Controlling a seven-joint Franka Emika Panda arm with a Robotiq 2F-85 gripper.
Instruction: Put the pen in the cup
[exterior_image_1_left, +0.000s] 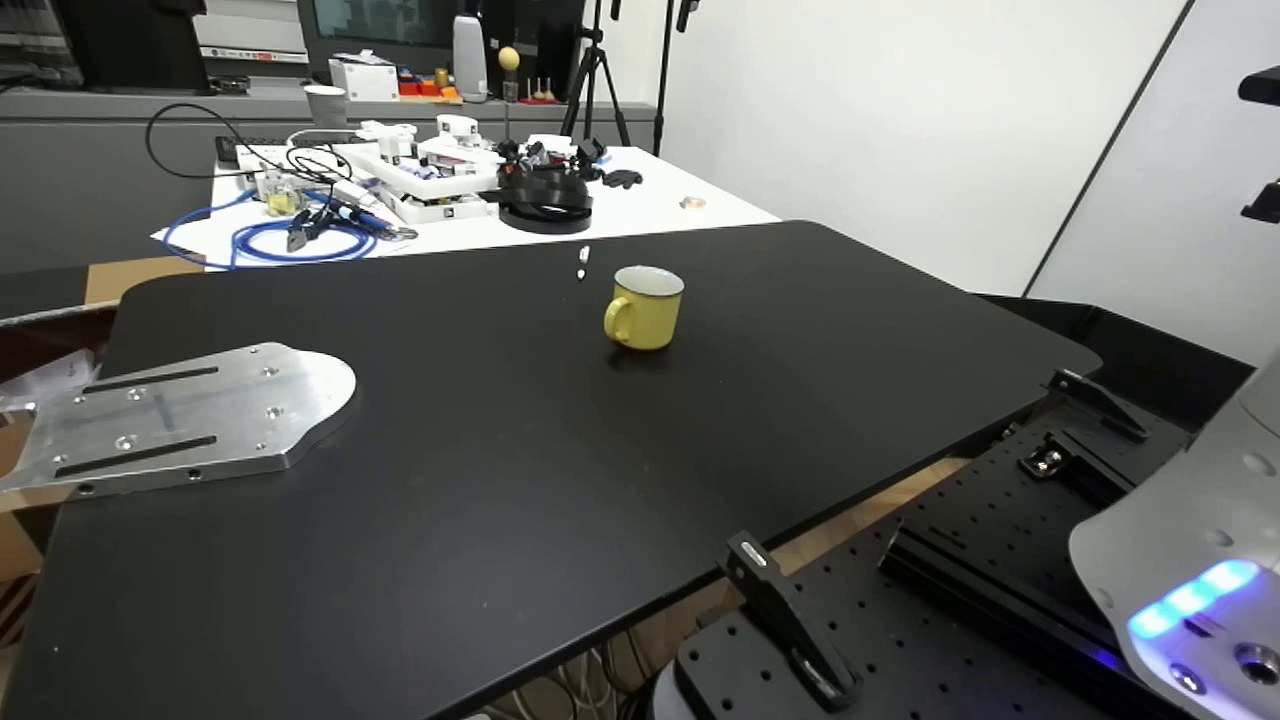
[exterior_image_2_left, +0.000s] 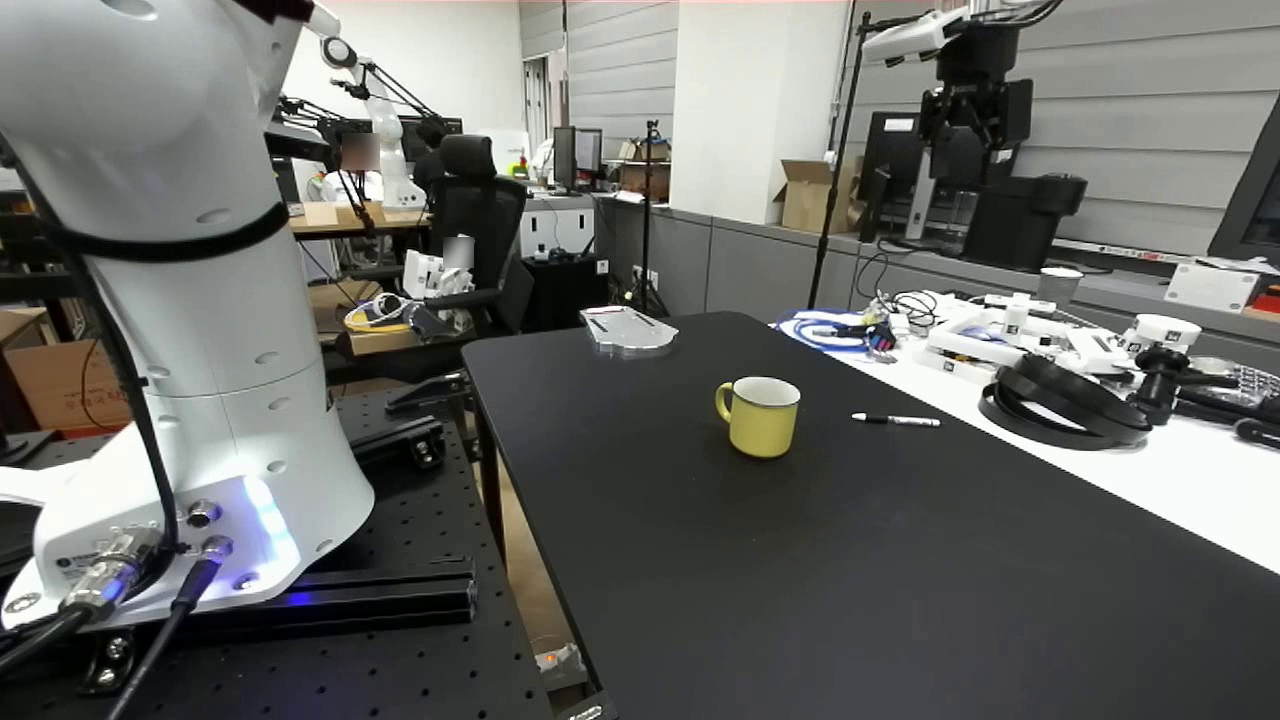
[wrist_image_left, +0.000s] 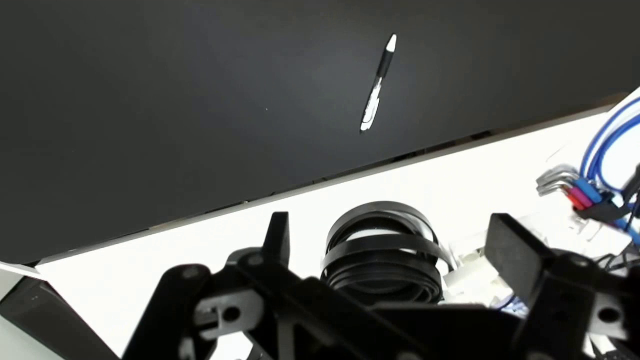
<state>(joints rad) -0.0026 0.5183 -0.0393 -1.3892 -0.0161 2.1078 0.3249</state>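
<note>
Your claw (wrist_image_left: 392, 235) has its fingers (wrist_image_left: 512, 255) spread with nothing held; the wrist view shows it against the white worktop (wrist_image_left: 140, 255), across the edge of the bench (wrist_image_left: 175, 100) from the pen (wrist_image_left: 377, 85). The pen lies flat on the bench, near the edge that borders that worktop, its clip end toward the edge. The cup (exterior_image_2_left: 763, 425) stands upright farther in from that edge, apart from the pen. Primary hazard: a finger landing on or nudging the pen could roll it or push it over the nearby edge, most likely if you descend off line. The exterior views do not make the claw's height clear, so the fingers may strike the bench on an overlong descent. At release, a tilted pen may catch on the rim or tip the cup. Materials: the pen is a slim rod with a white tip, a black grip section and a pale barrel, probably smooth enough to slip in a loose grip. The cup is squat, round and yellow, with a pale inside, a dark rim line and a loop handle. The bench is matte black with rounded corners. The finger pads are dark and flat-faced, suiting a pinch across the barrel.
</note>
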